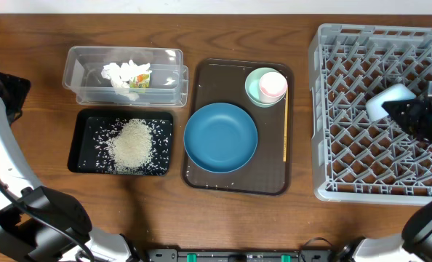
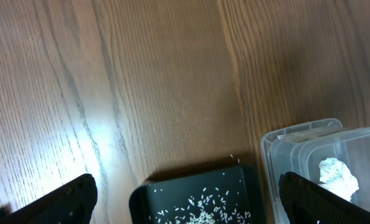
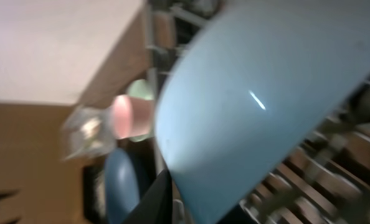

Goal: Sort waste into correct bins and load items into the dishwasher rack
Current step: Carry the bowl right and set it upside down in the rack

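Observation:
Over the grey dishwasher rack (image 1: 332, 145), my right gripper (image 1: 409, 109) is shut on the light blue bowl (image 1: 387, 102), which is tipped on edge. In the blurred right wrist view the bowl (image 3: 253, 93) fills much of the frame; one finger (image 3: 154, 199) lies against it and the other's tip shows at its other side. White tissue (image 1: 125, 73) lies in the clear tub (image 1: 74, 73). Rice (image 1: 132, 144) is heaped in the black tray (image 1: 81, 142). The dark blue plate (image 1: 220, 137), mint bowl (image 1: 254, 89) holding the pink cup (image 1: 273, 85), and wooden stick (image 1: 285, 124) sit between them. My left gripper (image 2: 188, 193) hangs open and empty.
The plate, the bowl with the cup and the stick rest on a brown serving tray (image 1: 201, 73) between the bins and the rack. The left wrist view shows bare wooden table beyond the black tray's end (image 2: 141, 199) and the tub's corner (image 2: 278, 149).

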`<move>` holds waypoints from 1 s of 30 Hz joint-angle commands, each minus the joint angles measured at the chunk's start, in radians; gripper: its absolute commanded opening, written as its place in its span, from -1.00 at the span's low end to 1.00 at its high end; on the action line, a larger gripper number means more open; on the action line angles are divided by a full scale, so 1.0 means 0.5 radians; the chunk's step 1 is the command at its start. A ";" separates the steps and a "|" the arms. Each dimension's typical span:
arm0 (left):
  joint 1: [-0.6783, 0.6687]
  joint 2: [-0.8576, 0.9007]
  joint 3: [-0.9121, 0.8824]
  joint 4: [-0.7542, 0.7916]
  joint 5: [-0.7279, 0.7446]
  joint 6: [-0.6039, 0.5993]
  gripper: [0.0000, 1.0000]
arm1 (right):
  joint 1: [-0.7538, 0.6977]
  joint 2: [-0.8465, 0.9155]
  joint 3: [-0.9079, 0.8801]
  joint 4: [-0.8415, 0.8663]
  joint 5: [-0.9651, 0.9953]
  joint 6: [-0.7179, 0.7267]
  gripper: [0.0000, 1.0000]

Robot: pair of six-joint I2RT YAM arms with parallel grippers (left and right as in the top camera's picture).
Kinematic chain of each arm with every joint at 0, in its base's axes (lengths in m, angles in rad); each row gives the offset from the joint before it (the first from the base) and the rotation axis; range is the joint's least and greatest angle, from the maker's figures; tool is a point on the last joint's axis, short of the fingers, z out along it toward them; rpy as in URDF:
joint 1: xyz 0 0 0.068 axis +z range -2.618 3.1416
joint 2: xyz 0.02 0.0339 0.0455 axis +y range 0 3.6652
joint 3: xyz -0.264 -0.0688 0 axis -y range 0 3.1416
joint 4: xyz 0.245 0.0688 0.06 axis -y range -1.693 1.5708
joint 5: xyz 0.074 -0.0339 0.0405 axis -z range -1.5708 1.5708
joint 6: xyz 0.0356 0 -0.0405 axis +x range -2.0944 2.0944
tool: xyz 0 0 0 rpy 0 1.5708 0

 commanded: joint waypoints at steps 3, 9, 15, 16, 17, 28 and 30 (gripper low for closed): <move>0.008 0.010 0.005 -0.005 -0.012 0.005 0.89 | -0.004 -0.295 -0.012 -0.065 0.501 0.257 -0.47; 0.008 0.010 0.005 -0.005 -0.012 0.005 0.89 | -0.004 -0.581 -0.012 -0.159 0.610 0.294 -0.22; 0.008 0.010 0.005 -0.005 -0.012 0.005 0.89 | 0.029 -0.810 -0.012 -0.211 0.609 0.307 -0.23; 0.008 0.010 0.005 -0.006 -0.012 0.005 0.89 | 0.042 -0.838 -0.012 -0.211 0.607 0.310 -0.22; 0.008 0.010 0.005 -0.005 -0.012 0.005 0.90 | 0.063 -0.874 -0.013 -0.211 0.597 0.310 -0.21; 0.008 0.010 0.005 -0.005 -0.012 0.005 0.91 | 0.282 -0.916 -0.013 0.052 1.238 0.565 -0.96; 0.008 0.010 0.005 -0.005 -0.012 0.005 0.90 | 0.304 -0.828 -0.013 0.096 1.426 0.715 -0.98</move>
